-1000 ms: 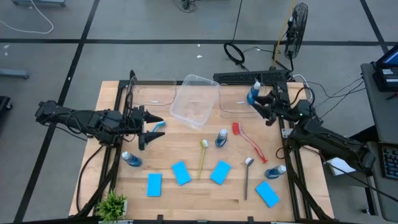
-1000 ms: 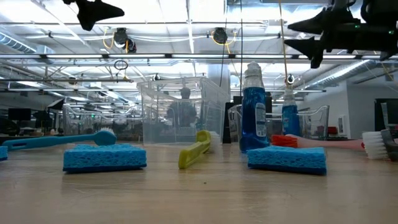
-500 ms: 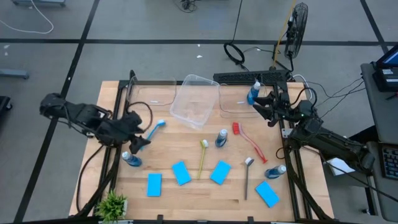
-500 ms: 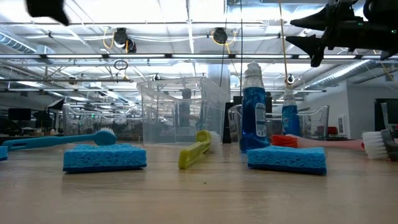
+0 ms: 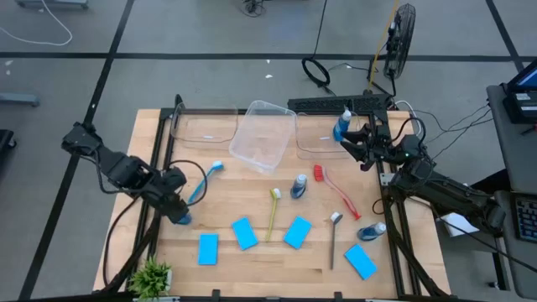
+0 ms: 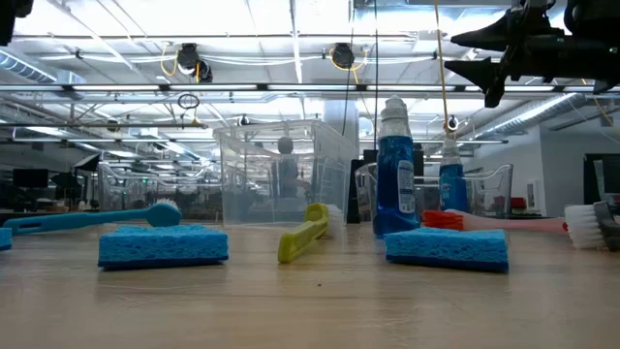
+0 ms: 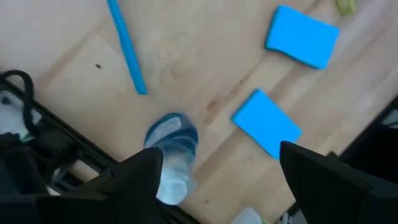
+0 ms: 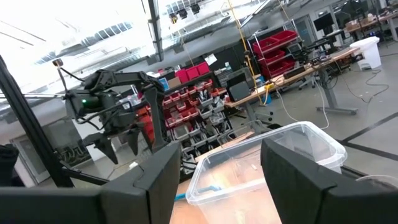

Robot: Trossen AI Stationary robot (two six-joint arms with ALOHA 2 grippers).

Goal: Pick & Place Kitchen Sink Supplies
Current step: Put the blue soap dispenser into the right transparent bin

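High view shows the wooden tabletop (image 5: 252, 260) with three clear tubs (image 5: 262, 134) along its far edge and the supplies spread over its near half. The left end effector (image 5: 178, 210) hangs directly above a small bottle of blue liquid (image 5: 179, 216) near the tabletop's left edge. In the left wrist view that bottle (image 7: 173, 149) stands upright just beside the left of the two wide-spread fingers (image 7: 134, 180) and holds blue liquid in its lower part. The fingers are far apart and hold nothing; whether one brushes the bottle cannot be told.

The right end effector (image 5: 359, 143) is raised at the tabletop's far right edge, beside a second bottle (image 5: 341, 127) standing by the rightmost tub. Its fingers are spread and empty, as the low view also shows (image 6: 484, 58).

Four flat bright-blue sponges lie on the near half: one near the left (image 5: 208, 248), two in the middle (image 5: 244, 232) (image 5: 297, 232), one at the right (image 5: 360, 261).

The blue brush (image 5: 204, 179) lies just beyond the left end effector, well clear of its fingers. The yellow brush (image 5: 273, 212) lies between the two middle sponges, the red brush (image 5: 336, 190) slants toward the right, and the grey brush (image 5: 333, 237) lies nearer the front edge.

A third bottle (image 5: 299, 186) stands mid-tabletop between the yellow and red brushes; a fourth (image 5: 372, 229) stands at the right edge.

A small green plant (image 5: 152, 275) sits at the near left corner.
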